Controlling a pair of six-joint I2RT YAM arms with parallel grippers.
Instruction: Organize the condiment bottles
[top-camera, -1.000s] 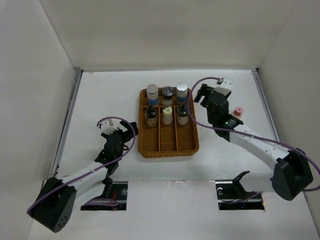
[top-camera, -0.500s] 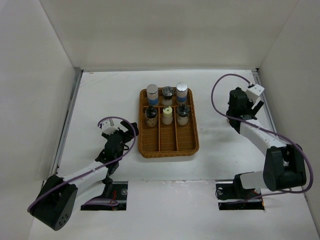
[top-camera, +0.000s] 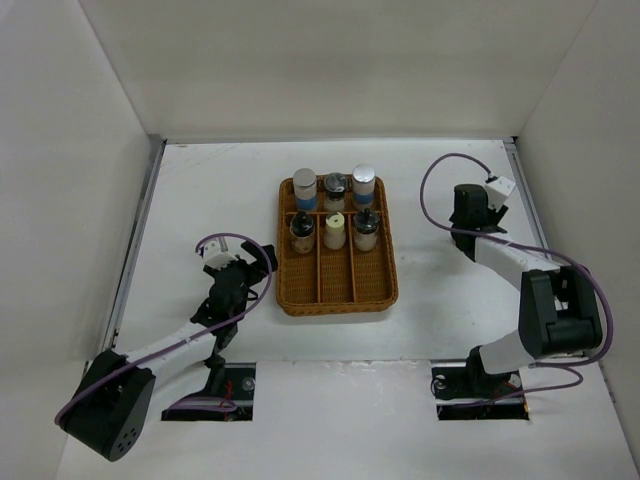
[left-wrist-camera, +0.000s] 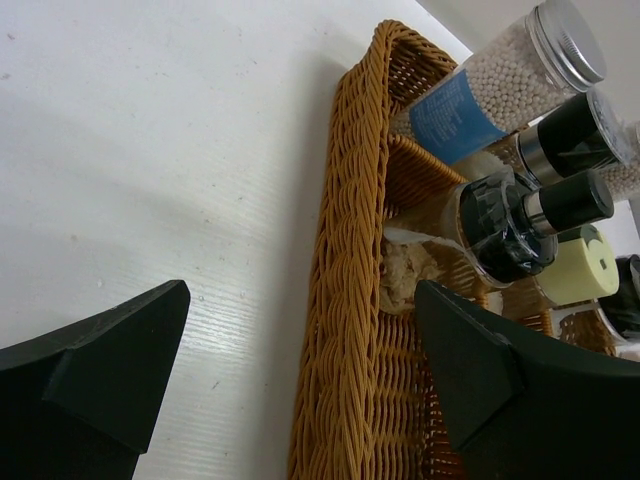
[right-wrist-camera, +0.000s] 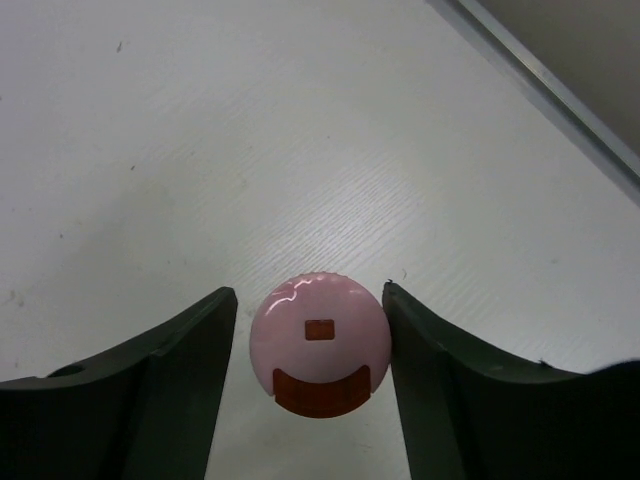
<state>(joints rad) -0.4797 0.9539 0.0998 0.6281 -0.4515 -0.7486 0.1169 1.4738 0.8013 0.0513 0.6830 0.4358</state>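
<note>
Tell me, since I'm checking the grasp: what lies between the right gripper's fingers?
A small pink-capped bottle, standing on the white table, per the right wrist view.

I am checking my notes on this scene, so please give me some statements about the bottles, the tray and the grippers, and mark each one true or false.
1. The brown wicker divided tray holds six small bottles. True.
2. The pink-capped bottle stands in the tray. False: it stands on the white table, between the fingers of the right gripper.
3. The left gripper is open and empty. True.
4. The cream-capped bottle stands in the tray's far row. False: it stands in the second row, between two dark-capped bottles.
</note>
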